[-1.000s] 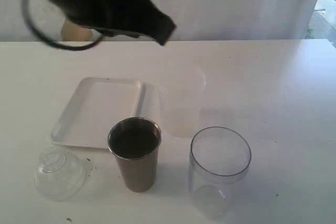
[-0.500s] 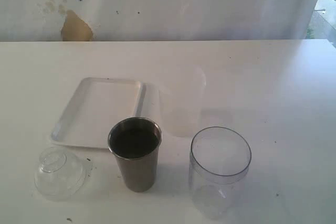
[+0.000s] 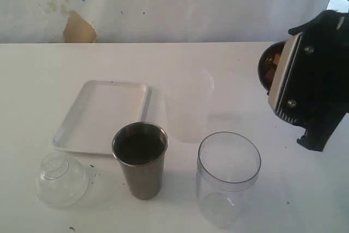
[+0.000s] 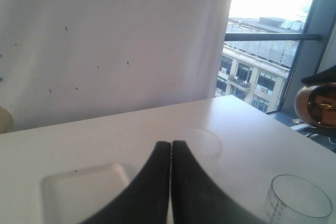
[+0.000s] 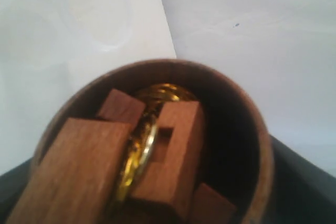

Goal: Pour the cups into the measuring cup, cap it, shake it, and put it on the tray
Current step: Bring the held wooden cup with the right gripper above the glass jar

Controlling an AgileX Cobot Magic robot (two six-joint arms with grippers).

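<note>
While the right gripper (image 3: 282, 68) clasps it, the wooden cup (image 3: 267, 68) lies tipped sideways.
Its mouth faces the exterior view's left, its body sits between the jaws; the left gripper (image 4: 170, 153) is pressed together.

- A white table (image 3: 262, 80) filled the lower part of the exterior view, with a few small dark specks (image 3: 71, 228) at its near left edge.
- A frosted translucent plastic cup (image 3: 189, 107) stood upright near the table's middle.
- A clear domed top (image 3: 61, 179) with a narrow neck sat at the near left.
- A pale wall (image 3: 163, 4) behind carried a brown patch (image 3: 78, 28).
- A window (image 4: 273, 51) showed buildings (image 4: 252, 72) outside.
</note>
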